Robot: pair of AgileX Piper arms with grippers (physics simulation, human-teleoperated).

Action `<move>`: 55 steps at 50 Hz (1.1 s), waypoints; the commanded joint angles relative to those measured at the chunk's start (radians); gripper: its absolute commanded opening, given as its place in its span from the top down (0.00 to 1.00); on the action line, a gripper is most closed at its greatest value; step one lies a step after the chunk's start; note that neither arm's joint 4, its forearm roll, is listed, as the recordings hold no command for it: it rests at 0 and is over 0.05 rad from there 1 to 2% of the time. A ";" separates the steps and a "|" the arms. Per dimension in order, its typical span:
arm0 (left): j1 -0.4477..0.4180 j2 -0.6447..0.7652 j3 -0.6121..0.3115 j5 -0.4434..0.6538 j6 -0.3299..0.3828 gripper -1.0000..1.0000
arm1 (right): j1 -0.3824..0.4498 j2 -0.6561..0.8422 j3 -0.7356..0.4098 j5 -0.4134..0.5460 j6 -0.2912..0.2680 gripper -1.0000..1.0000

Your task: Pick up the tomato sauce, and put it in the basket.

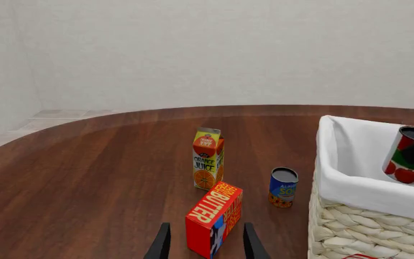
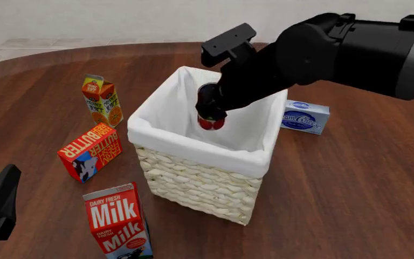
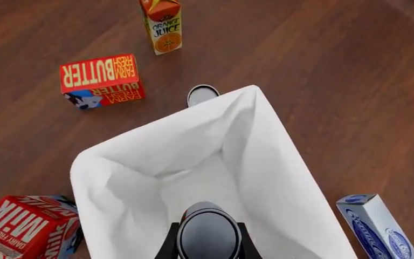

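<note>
The right gripper (image 2: 212, 110) is clenched on the tomato sauce (image 2: 209, 122), a small red cylindrical can with a green-and-white label band and a silver top. The can hangs over the open mouth of the basket (image 2: 192, 183), a large square woven cream wicker basket with a white cloth lining folded over its rim. In the front view the can's lower end is at about rim level, inside the outline of the opening and about midway between the near and far walls.

Relation governing the next move: the basket floor lies directly below the can. The right wrist view looks straight down past the can's top (image 3: 208, 236) onto the white lining (image 3: 192, 162), so release or a further descent would probably carry the can into the basket. The can's long axis runs close to vertical, silver top uppermost; the left wrist view shows it (image 1: 406, 156) leaning slightly from upright, base towards the lining.

The left gripper (image 1: 205, 244) is released, fingers spread, low over the dark wooden desk (image 2: 351, 178) near the red butter box (image 1: 214, 217), well apart from the basket. The right arm is therefore the only one placed to finish the task.

Judged stage: transport done, placement not yet done. Risk: the tilted can may tip over on landing
</note>
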 commanded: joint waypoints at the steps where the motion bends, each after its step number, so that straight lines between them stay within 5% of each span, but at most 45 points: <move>1: 0.000 0.000 0.000 0.000 0.000 0.00 | -0.008 0.016 0.004 -0.004 0.017 1.00; 55: 0.000 0.000 0.000 0.000 0.000 0.00 | -0.011 0.099 -0.001 -0.024 0.024 1.00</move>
